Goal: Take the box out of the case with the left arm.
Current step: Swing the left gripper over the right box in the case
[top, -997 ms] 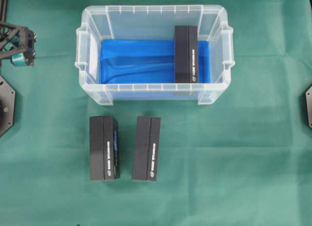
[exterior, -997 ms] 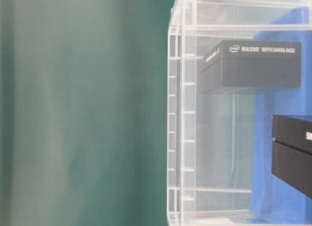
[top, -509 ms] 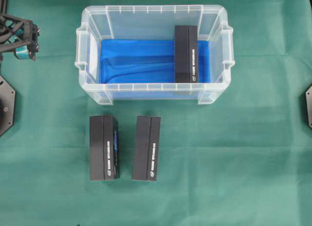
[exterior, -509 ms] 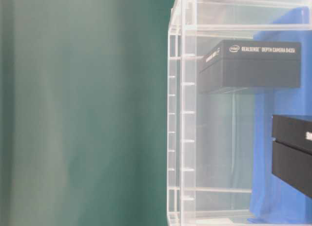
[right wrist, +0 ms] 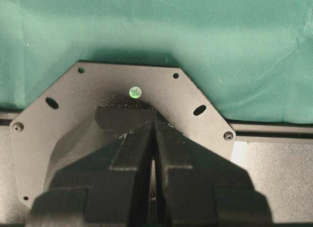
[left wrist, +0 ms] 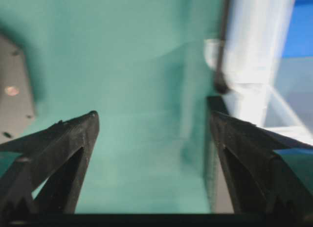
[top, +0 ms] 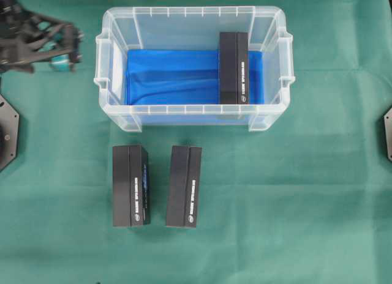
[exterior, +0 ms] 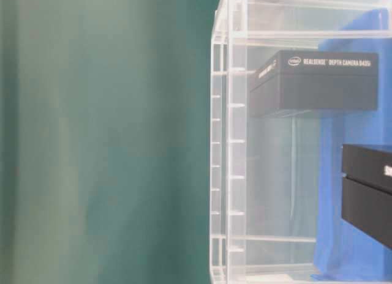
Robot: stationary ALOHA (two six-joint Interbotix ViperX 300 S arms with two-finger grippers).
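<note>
Left gripper [top: 64, 48] sits just off the case's [top: 116, 18] left end, near its top-left corner, above the green cloth [top: 306, 204]. From my left wrist cam the jaws are spread wide w/ nothing between them, only cloth; one finger [left wrist: 63, 148] is over bare cloth, the other is right by the case's clear wall. That view is blurred, so I can't tell if that finger touches the plastic. Teal pad shows at the finger ends.

Inside the case, on the blue lining [top: 171, 76], the box [top: 234, 68] stands toward the right end, long side running front to back, white print along its right half. Table-level cam shows it through the clear wall w/ a white logo and lettering on its side. It doesn't touch the right wall.

Outside, in front of the case's long wall, two more black boxes lie on the cloth: one [top: 130, 186] below the case's left part, the other [top: 184, 186] just right of it, slightly tilted, a gap between them. Both well apart from the case.

Right gripper [right wrist: 154, 153] is off to the case's right, out of the overhead cam; its own wrist cam shows the jaws pressed together, holding nothing, above a black base plate [right wrist: 54, 119].
</note>
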